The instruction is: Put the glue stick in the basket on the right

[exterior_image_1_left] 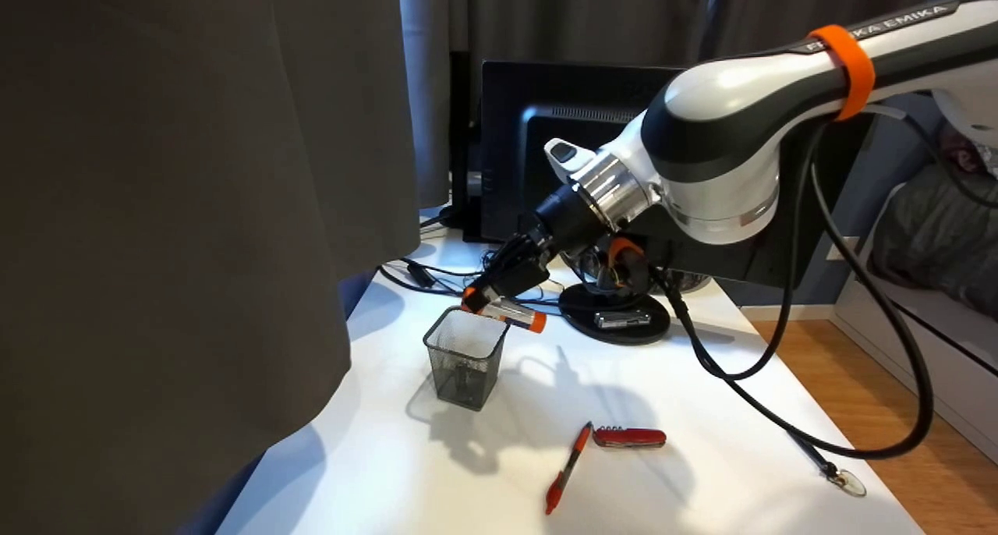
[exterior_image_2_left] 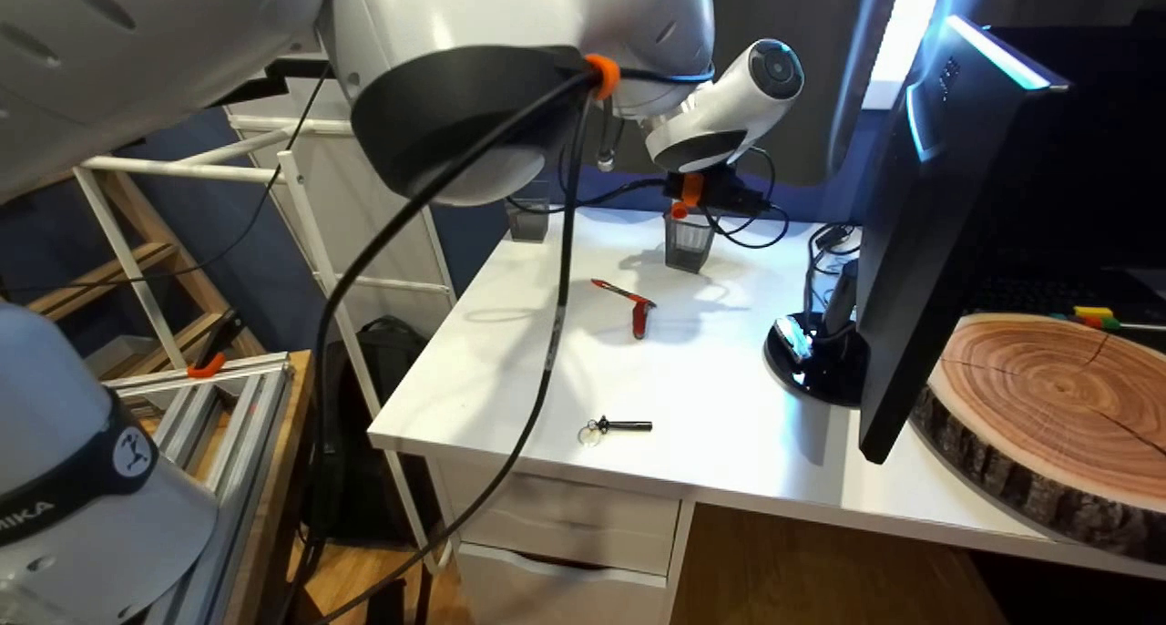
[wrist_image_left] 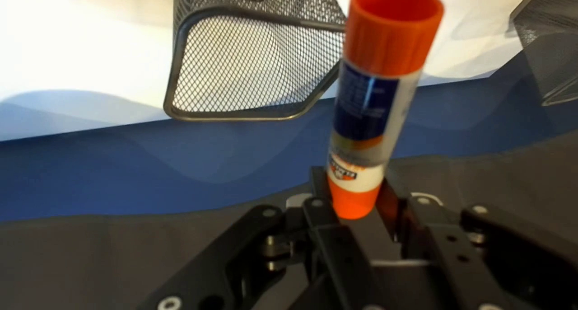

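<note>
The glue stick (exterior_image_1_left: 513, 313), orange at both ends with a white and blue body, is held tilted in the air. In the wrist view the glue stick (wrist_image_left: 370, 106) has its lower orange end between the fingertips of my gripper (wrist_image_left: 355, 194), which is shut on it. The gripper (exterior_image_1_left: 477, 295) is above the far right rim of a dark grey mesh basket (exterior_image_1_left: 463, 363). The same basket (exterior_image_2_left: 687, 247) stands upright below the glue stick's orange end (exterior_image_2_left: 679, 210). A second mesh basket (exterior_image_2_left: 528, 220) stands at the desk's far left corner; it shows in the wrist view (wrist_image_left: 548, 43).
A red pen (exterior_image_1_left: 569, 469) and a red pocketknife (exterior_image_1_left: 629, 438) lie on the white desk. A black monitor (exterior_image_1_left: 507, 153) on a round base (exterior_image_1_left: 616, 332) stands behind. Cables hang from the arm. A grey curtain (exterior_image_1_left: 195, 246) covers the left side. A keyring (exterior_image_2_left: 627, 425) lies near the edge.
</note>
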Robot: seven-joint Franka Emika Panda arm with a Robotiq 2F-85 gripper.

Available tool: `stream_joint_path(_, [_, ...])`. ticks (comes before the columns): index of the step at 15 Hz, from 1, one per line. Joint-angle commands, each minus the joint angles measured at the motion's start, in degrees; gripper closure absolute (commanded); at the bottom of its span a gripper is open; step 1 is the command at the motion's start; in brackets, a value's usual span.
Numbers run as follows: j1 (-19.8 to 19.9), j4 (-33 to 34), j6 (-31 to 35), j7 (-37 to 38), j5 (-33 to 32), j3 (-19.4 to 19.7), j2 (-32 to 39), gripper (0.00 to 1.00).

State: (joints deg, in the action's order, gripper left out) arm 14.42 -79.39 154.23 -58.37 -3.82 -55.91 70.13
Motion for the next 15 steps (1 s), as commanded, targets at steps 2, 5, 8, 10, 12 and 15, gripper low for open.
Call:
stream_joint_path(2, [-0.8, 1.13, 9.28, -8.85, 3.68, -5.0, 4.43, 0.92])
stream_joint_path(5, [-3.31, 4.54, 11.65, -9.59, 2.42, -5.91, 6.83, 0.92])
stream_joint_path(8, [-6.61, 8.96, 13.22, -8.83, 1.83, -4.56, 8.11, 0.92])
stream_joint_path(10, [-8.5, 12.28, 13.4, -8.15, 1.65, -3.52, 8.98, 0.92])
stream_joint_path(12, [-10.03, 15.66, 11.96, -8.58, 1.48, -2.86, 10.02, 0.42])
stream_joint_path(15, [-10.42, 18.08, 9.66, -8.46, 1.78, -3.53, 11.06, 0.23])
